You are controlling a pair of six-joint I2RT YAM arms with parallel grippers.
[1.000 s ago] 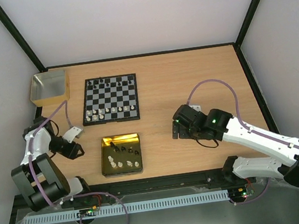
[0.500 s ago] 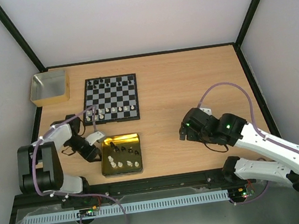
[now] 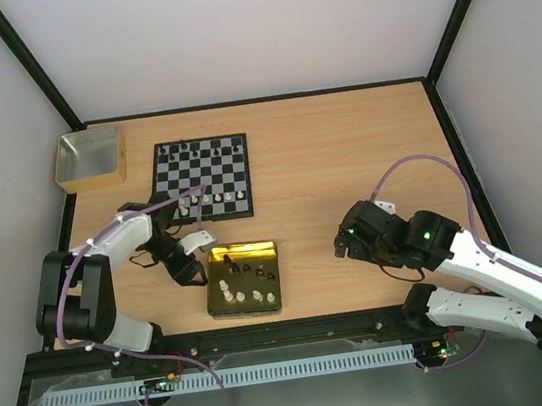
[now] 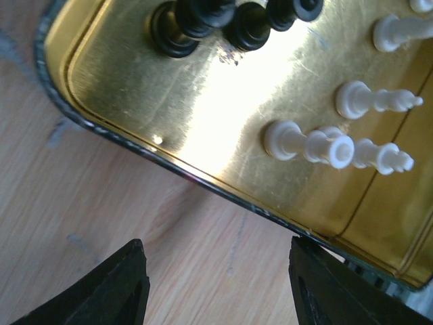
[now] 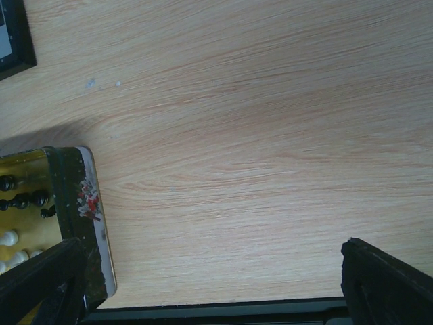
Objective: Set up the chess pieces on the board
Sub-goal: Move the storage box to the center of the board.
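I see the chess pieces (image 3: 206, 201), tiny, black and white. Some stand on the board (image 3: 200, 180), just behind the gold tray (image 3: 248, 312). The rest sit in that tray. My left gripper (image 4: 215, 288) is open at the tray's left edge. My right gripper (image 5: 216, 284) is wide open too, right of the tray.

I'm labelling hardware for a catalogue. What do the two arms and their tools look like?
Both the left arm and right arm have white links, bulky black joints and a looping purple cable. Green lights glow near the right wrist. The left tool and right tool have black fingers.
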